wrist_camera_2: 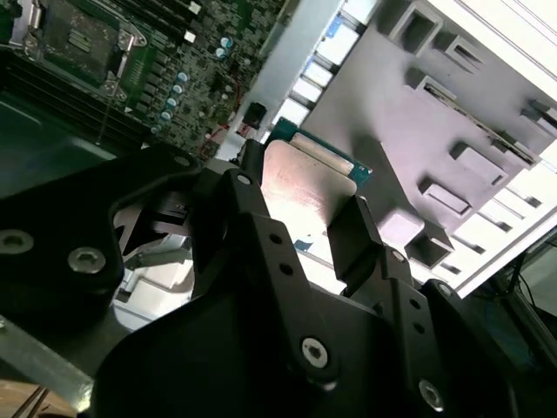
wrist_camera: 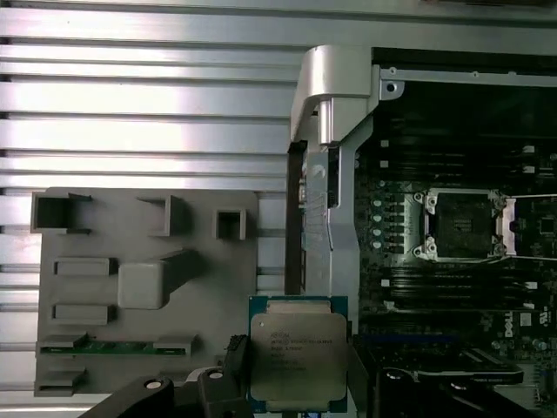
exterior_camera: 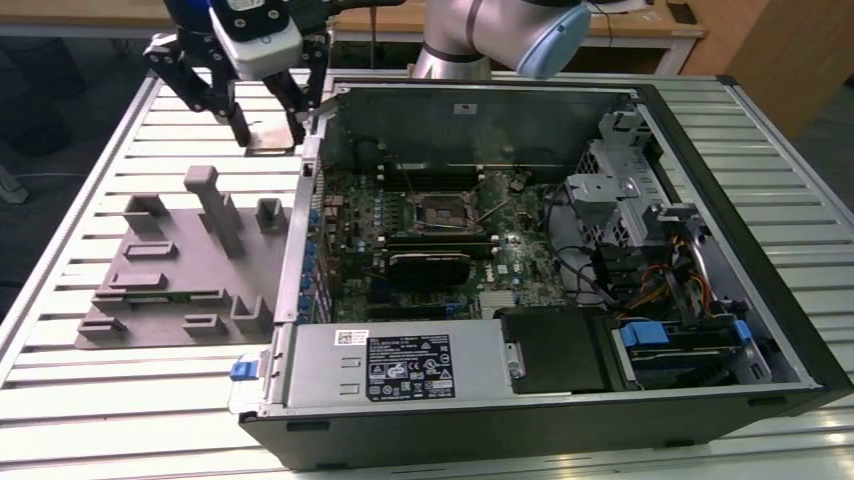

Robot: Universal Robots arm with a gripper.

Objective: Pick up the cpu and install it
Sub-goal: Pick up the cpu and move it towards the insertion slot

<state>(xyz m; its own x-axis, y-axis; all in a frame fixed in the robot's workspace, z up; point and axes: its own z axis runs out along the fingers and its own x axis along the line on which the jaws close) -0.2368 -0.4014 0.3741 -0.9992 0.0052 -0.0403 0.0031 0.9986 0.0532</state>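
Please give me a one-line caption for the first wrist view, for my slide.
The hand grips the cpu over the table, near the grey fixture plate and the open computer case.

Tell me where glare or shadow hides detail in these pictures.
Second wrist view: a pale pinkish sheen washes the cpu top. First wrist view: the cpu is evenly lit, the table slats glare bright, the computer case inside is dim.
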